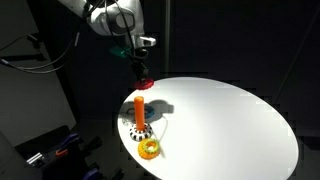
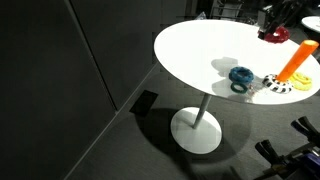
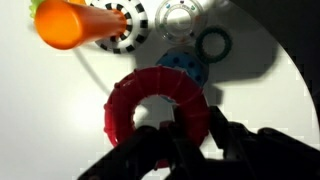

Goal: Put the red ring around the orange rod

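The red ring is held in my gripper, whose dark fingers are shut on the ring's near edge. In an exterior view the ring hangs under the gripper just above the orange rod. The rod stands upright on a black-and-white speckled base near the table's edge. In the wrist view the rod lies at the upper left, off to the side of the ring's hole. In the exterior view from the far side the ring sits up-left of the rod.
The white round table carries a yellow-orange ring beside the rod's base and a blue ring. A dark green ring and a clear ring with coloured beads show in the wrist view. The surroundings are dark.
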You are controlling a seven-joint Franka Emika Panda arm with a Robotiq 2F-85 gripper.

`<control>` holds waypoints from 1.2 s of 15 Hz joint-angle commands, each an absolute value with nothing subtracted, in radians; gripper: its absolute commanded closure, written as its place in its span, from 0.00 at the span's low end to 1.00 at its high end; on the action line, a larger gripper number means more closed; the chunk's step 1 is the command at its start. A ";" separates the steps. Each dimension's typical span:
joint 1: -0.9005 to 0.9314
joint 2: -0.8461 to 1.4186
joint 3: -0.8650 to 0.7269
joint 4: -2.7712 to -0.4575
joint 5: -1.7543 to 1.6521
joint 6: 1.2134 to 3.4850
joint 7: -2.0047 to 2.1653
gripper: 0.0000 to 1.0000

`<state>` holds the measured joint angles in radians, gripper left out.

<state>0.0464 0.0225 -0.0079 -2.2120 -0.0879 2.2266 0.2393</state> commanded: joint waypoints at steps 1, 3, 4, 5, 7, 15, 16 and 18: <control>0.019 -0.032 -0.012 -2.180 -0.090 2.129 0.194 0.90; 0.006 -0.062 -0.016 -2.187 -0.078 2.094 0.170 0.90; 0.000 -0.080 -0.020 -2.196 -0.072 2.078 0.155 0.90; -0.006 -0.096 -0.023 -2.205 -0.073 2.065 0.148 0.90; -0.019 -0.119 -0.031 -2.218 -0.070 2.040 0.134 0.90; -0.049 -0.159 -0.061 -2.296 -0.051 1.994 0.100 0.90; -0.050 -0.158 -0.064 -2.307 -0.042 1.992 0.091 0.90; -0.051 -0.157 -0.067 -2.326 -0.031 1.991 0.079 0.90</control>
